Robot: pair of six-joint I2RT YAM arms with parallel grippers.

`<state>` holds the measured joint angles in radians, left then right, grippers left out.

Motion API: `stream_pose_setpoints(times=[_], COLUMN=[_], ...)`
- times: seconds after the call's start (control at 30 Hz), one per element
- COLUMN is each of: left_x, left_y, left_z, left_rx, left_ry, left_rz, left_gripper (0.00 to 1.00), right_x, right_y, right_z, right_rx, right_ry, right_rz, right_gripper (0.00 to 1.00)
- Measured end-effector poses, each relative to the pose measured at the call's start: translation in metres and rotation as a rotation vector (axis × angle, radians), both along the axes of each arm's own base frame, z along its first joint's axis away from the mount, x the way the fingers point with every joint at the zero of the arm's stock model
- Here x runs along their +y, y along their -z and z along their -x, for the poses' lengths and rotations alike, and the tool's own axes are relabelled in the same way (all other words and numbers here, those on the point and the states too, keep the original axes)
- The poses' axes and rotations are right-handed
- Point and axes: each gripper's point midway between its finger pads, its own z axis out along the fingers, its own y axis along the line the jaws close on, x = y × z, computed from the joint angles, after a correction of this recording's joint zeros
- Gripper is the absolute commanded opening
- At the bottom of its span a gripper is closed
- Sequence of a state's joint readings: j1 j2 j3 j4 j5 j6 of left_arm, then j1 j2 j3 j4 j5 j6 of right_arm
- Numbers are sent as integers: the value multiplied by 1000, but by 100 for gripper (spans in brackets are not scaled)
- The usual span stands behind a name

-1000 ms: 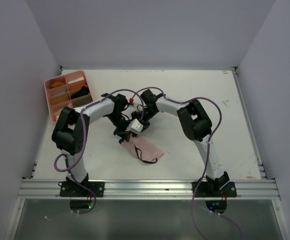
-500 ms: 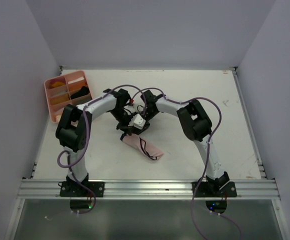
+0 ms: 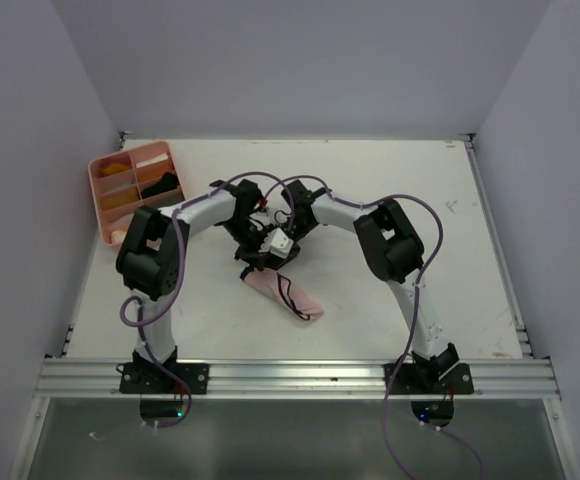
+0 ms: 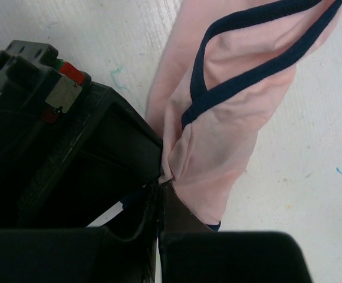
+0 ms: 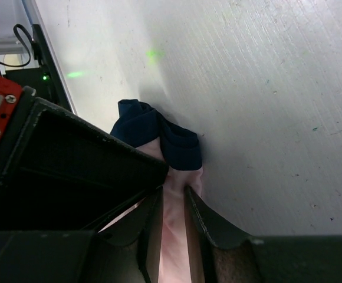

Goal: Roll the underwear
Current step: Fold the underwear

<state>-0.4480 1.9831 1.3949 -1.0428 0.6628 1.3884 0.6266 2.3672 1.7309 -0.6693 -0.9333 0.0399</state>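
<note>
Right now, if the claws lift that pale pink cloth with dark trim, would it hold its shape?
Probably not: the pale pink underwear with dark edging wrinkles where the left gripper pinches it, so it should droop. It looks thin, likely very light. Its far end lies loose on the white table and may unroll.

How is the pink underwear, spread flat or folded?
Folded: pink underwear is a narrow strip, pinched by the left tool and right tool.

Soft, even light; the overhead view is sharp, with faint shadows on the table [image 3: 450,270]. Up close, the left tool [image 4: 159,191] and right tool [image 5: 173,203] go dark and blurred; green glints show above the right tool.
</note>
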Motion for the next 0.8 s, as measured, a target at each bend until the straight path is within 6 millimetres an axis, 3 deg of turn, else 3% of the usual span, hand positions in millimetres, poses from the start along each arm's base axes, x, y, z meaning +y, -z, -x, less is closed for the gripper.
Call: stream_pose_setpoints(times=[0.1,0.23,0.4,0.5,0.6,0.73,0.77,0.8], left_x=[0,0,-5,-8,-12,-18,-20,-22], left_y=[5,15,16,16,15,11,10,9], left_z=[0,2,2,4,7,5,3,1], left_rx=[-3,5,5,23,48,58,57,51], left_ry=[-9,-13,-23,-39,-57,-75,-78,-76], left_rz=[-12,-32,-30,-27,-19,-5,-2,3], left_gripper=[1,2,14,32,53,78,100,100], right_x=[-2,-9,-33,-52,-74,-90,-91,-90], right_y=[-1,-6,-13,-27,-47,-72,-76,-77], right_z=[-2,-10,-37,-54,-56,-29,-19,-10], right_rx=[4,0,-33,-51,-49,4,23,39], right_ry=[6,26,98,153,200,217,209,198], right_rz=[9,33,56,61,50,18,10,9], right_gripper=[31,43,47,48,51,46,45,44])
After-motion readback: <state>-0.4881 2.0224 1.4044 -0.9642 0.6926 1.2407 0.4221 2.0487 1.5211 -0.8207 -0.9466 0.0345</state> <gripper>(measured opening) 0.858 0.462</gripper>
